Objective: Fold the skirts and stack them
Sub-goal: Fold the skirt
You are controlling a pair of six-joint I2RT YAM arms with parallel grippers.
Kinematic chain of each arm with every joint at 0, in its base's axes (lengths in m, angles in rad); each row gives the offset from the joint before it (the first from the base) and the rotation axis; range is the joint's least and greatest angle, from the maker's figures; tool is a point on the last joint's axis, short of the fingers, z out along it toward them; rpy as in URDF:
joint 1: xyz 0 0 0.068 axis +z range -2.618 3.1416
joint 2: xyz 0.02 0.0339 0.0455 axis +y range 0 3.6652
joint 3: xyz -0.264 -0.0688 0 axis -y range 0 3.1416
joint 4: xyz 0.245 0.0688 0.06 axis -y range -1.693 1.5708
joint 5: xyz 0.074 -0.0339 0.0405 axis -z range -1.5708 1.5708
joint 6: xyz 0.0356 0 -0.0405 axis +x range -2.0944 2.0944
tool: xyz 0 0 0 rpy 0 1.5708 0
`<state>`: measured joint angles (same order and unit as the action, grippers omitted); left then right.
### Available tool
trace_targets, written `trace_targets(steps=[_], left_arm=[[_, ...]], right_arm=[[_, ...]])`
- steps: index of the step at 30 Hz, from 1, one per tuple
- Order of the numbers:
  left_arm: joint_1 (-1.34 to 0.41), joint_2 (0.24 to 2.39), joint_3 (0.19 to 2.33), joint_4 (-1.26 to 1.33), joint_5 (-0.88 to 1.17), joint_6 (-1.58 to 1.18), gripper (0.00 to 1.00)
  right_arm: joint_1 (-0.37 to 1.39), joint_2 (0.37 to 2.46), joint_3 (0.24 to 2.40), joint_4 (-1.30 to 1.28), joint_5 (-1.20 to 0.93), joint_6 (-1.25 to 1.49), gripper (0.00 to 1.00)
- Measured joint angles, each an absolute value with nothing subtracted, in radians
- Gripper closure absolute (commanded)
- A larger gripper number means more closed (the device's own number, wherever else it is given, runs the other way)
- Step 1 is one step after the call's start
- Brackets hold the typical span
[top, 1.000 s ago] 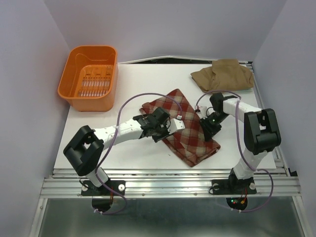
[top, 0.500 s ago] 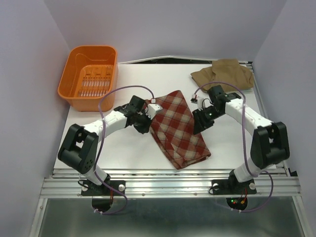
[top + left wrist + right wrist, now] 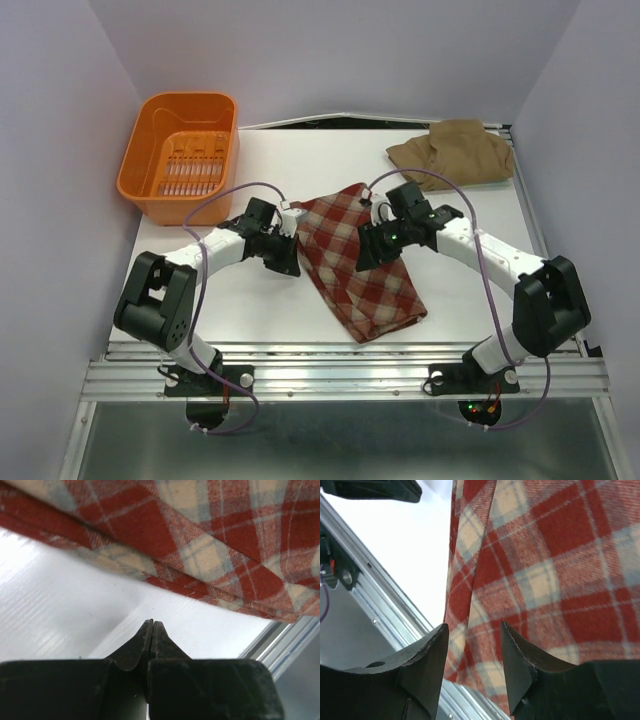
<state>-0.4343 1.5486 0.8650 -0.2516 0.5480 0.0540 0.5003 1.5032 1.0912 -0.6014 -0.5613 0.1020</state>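
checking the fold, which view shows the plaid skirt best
Top external: most of the plaid skirt shows there, folded, with part of its outline hidden. Left wrist shows only a layered edge; right wrist only a close patch.

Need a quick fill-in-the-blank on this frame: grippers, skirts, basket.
1. The left gripper is ____, gripping nothing.
2. The right gripper is ____ above the plaid skirt.
3. The tan skirt lies at the far ____ corner of the table.
4. The basket is coloured ____.
Missing words: shut; open; right; orange.
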Motion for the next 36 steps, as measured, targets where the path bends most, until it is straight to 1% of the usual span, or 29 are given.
trace_targets(steps=[6, 10, 14, 16, 21, 23, 29, 36], left_arm=[[-0.407, 1.549, 0.843, -0.206, 0.633, -0.084, 1.00], [-0.411, 1.580, 0.833, -0.178, 0.654, -0.136, 1.00], [-0.411, 1.678, 0.841, -0.152, 0.654, -0.164, 1.00], [-0.408, 1.733, 0.856, -0.145, 0.693, -0.192, 1.00], [-0.411, 1.762, 0.879, -0.117, 0.703, -0.212, 1.00], [-0.411, 1.772, 0.885, -0.110, 0.709, -0.221, 1.00], [-0.411, 1.783, 0.893, -0.101, 0.716, -0.232, 1.00], [-0.403, 1.794, 0.908, -0.102, 0.721, -0.234, 1.00]], right_arm=[[0.613, 1.523, 1.020, -0.460, -0.464, 0.163, 0.52], [0.669, 1.580, 1.015, -0.403, -0.412, 0.180, 0.54], [0.688, 1.662, 1.020, -0.373, -0.382, 0.188, 0.53], [0.690, 1.687, 1.020, -0.373, -0.374, 0.191, 0.52], [0.698, 1.723, 1.020, -0.365, -0.352, 0.192, 0.53], [0.703, 1.736, 1.025, -0.363, -0.352, 0.192, 0.55], [0.708, 1.786, 1.078, -0.363, -0.383, 0.199, 0.56], [0.708, 1.839, 1.114, -0.358, -0.498, 0.227, 0.60]])
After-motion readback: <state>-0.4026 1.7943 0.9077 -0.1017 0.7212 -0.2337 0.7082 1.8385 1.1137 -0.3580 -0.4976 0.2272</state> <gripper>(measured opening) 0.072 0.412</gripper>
